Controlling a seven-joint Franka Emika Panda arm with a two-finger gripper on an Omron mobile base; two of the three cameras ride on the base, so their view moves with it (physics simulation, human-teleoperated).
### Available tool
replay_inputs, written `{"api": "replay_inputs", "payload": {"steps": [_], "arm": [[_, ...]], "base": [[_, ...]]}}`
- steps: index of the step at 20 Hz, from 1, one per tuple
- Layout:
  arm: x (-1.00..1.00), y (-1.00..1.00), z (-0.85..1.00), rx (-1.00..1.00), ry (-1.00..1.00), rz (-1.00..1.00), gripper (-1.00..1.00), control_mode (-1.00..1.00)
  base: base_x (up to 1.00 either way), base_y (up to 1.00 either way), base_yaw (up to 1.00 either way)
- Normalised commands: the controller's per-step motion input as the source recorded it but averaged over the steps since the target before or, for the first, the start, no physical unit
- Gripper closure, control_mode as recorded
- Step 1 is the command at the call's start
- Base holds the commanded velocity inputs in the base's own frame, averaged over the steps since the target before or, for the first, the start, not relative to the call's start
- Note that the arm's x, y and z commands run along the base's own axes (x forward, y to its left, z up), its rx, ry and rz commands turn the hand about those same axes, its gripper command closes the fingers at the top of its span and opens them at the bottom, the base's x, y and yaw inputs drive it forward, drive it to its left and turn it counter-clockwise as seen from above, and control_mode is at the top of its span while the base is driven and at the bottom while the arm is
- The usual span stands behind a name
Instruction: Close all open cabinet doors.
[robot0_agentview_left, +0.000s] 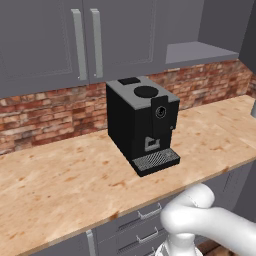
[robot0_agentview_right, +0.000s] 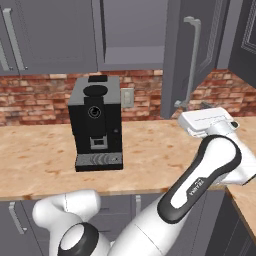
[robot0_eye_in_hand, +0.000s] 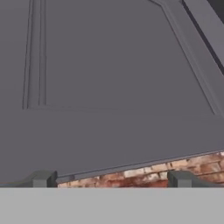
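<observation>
- Firstly, left base view: two closed cabinet doors (robot0_agentview_left: 75, 40) hang side by side above the brick backsplash (robot0_agentview_left: 45, 110), their silver bar handles (robot0_agentview_left: 87, 44) near the shared seam. To their right an open cabinet shelf (robot0_agentview_left: 200, 52) stands exposed. A black coffee machine (robot0_agentview_left: 142, 125) sits on the wooden counter (robot0_agentview_left: 60, 185), beneath the closed pair. Under-counter drawers (robot0_agentview_left: 142, 225) lie below the counter edge, and the white arm (robot0_agentview_left: 210, 222) rises at lower right.
- Right base view: an open cabinet door (robot0_agentview_right: 192, 55) swings out toward the room, edge-on, its long handle (robot0_agentview_right: 192, 62) facing the arm. The white hand sits just below and right of that handle, near the door's lower corner; the gripper (robot0_agentview_right: 206, 106) points at the door. Contact cannot be confirmed.
- Hand view: the grey door panel (robot0_eye_in_hand: 113, 78) fills most of the frame, brick below it. The two finger tips (robot0_eye_in_hand: 43, 178) stand wide apart, nothing between them.
</observation>
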Motion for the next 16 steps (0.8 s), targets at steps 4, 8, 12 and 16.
{"api": "replay_inputs", "payload": {"steps": [4, 8, 12, 16], "arm": [[0.03, 0.22, 0.08, 0.0, -0.01, -0.03, -1.0, -1.0], [0.11, 0.18, 0.16, 0.0, -0.02, -0.02, -1.0, -1.0], [0.07, 0.25, 0.14, 0.0, -0.04, -0.03, -1.0, -1.0], [0.02, 0.34, 0.06, 0.0, -0.04, -0.02, -1.0, -1.0]], "base": [[0.0, 0.0, 0.0], [0.0, 0.0, 0.0], [0.0, 0.0, 0.0], [0.0, 0.0, 0.0]]}}
